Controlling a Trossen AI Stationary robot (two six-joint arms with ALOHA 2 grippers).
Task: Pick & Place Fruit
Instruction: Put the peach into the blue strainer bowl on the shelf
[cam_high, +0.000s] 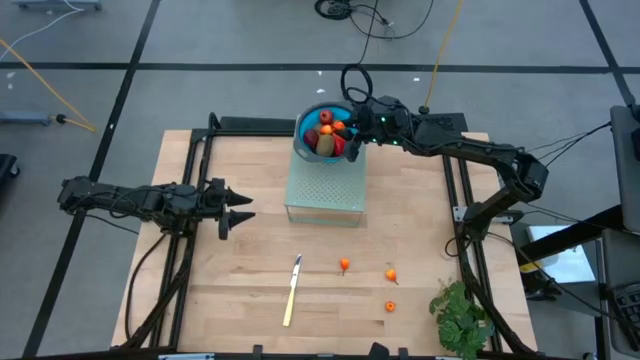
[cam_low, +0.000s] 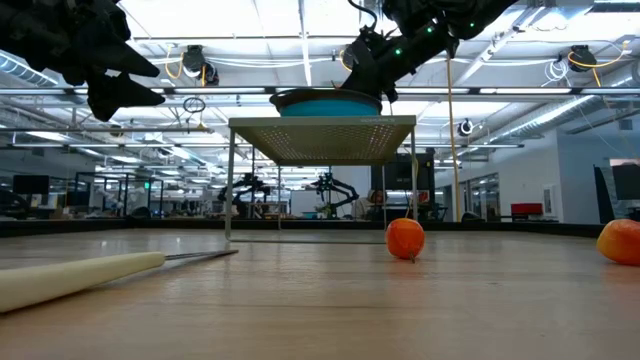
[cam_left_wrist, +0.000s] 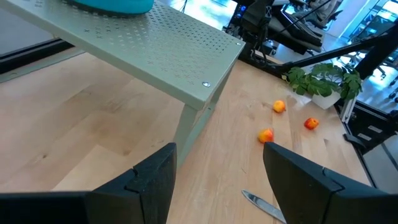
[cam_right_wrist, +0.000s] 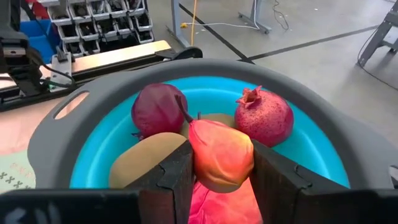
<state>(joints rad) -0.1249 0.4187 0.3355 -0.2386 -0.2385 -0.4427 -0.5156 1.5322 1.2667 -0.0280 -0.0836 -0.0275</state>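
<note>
A blue bowl with a grey rim (cam_right_wrist: 81, 118) stands on a pale perforated stand (cam_high: 325, 190) at the table's far middle. In it lie a dark red ball (cam_right_wrist: 158, 109), a pomegranate-like red fruit (cam_right_wrist: 264, 115) and an olive-brown kiwi (cam_right_wrist: 146, 162). My right gripper (cam_right_wrist: 221, 180) reaches over the bowl from the right, shut on a red-orange oblong fruit (cam_right_wrist: 221, 155). Three tiny orange fruits (cam_high: 344, 265) (cam_high: 391, 274) (cam_high: 390, 306) lie on the near half of the table. My left gripper (cam_high: 240, 210) waits open above the table's left side, holding nothing. My right gripper pinches the red-orange oblong fruit by its two flanks (cam_right_wrist: 199, 165) between its two fingers. The fingers come from the table's right side, slanting slightly down. The fruit's stem end (cam_right_wrist: 186, 118) points away from the gripper, over the bowl's middle. Whether it rests on the fruit below, I cannot tell.
A slim pale-handled knife (cam_high: 292, 290) lies on the near middle of the table. A leafy green bunch (cam_high: 460, 315) sits at the near right corner. The black frame rails (cam_high: 200, 160) run along the table's left and right sides.
</note>
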